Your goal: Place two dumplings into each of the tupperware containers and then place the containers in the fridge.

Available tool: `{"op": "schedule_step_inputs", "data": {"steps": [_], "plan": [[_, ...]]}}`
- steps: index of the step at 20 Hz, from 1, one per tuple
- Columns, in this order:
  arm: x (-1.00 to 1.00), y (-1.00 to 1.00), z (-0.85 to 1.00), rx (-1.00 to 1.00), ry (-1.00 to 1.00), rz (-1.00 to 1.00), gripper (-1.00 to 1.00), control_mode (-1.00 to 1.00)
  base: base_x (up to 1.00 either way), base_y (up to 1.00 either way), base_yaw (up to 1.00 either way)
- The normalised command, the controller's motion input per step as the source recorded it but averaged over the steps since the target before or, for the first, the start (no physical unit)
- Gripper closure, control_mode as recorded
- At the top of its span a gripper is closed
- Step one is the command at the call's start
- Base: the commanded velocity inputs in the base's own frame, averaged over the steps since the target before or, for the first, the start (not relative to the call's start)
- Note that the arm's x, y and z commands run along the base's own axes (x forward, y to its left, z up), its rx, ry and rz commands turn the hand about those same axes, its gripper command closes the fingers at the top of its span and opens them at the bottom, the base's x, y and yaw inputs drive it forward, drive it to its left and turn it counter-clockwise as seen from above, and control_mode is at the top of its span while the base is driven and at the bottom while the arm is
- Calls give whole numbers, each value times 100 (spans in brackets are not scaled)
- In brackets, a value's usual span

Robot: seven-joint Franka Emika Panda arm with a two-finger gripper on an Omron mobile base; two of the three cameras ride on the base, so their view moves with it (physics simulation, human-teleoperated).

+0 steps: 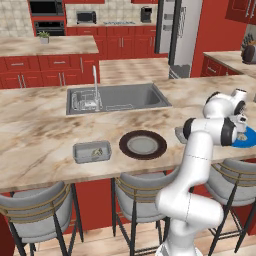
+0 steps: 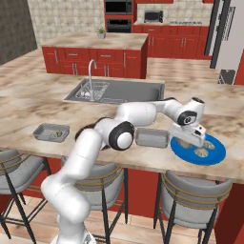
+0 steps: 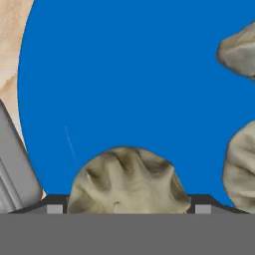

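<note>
My gripper [image 3: 128, 209] hangs low over the blue plate [image 3: 139, 74], open, its tips on either side of one pale crinkled dumpling [image 3: 128, 179] that lies on the plate. Two more dumplings [image 3: 239, 50] lie at the right edge of the hand view. In the right base view the gripper [image 2: 190, 139] is at the plate's [image 2: 214, 155] left rim, beside an empty grey tupperware container [image 2: 151, 137]. A second container [image 1: 92, 151] at the counter's left holds dumplings [image 1: 97, 151]. The grey fridge [image 1: 185, 30] stands far back, door open.
A dark-brown round plate [image 1: 143, 145] sits between the two containers. The steel sink [image 1: 117, 97] with its tap lies behind it. Bar stools [image 1: 35, 210] line the counter's near edge. The grey container's rim [image 3: 15, 169] is close on the left of the gripper.
</note>
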Motion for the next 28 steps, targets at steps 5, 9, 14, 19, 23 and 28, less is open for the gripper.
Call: {"op": "schedule_step_inputs", "data": {"steps": [5, 9, 14, 19, 23, 28], "plan": [[-38, 82, 34, 0, -5, 0, 100, -100, 0, 0, 0], [-30, 95, 51, -4, -4, 0, 100, -100, 0, 0, 0], [-19, 100, 32, -11, 0, 0, 100, -100, 0, 0, 0], [-7, 100, 10, -9, 0, 5, 100, -100, 0, 0, 0], [-1, 100, 8, -5, 0, 12, 100, -100, 0, 0, 0], [-1, 100, 9, -2, 0, 16, 100, -100, 0, 0, 0]]}}
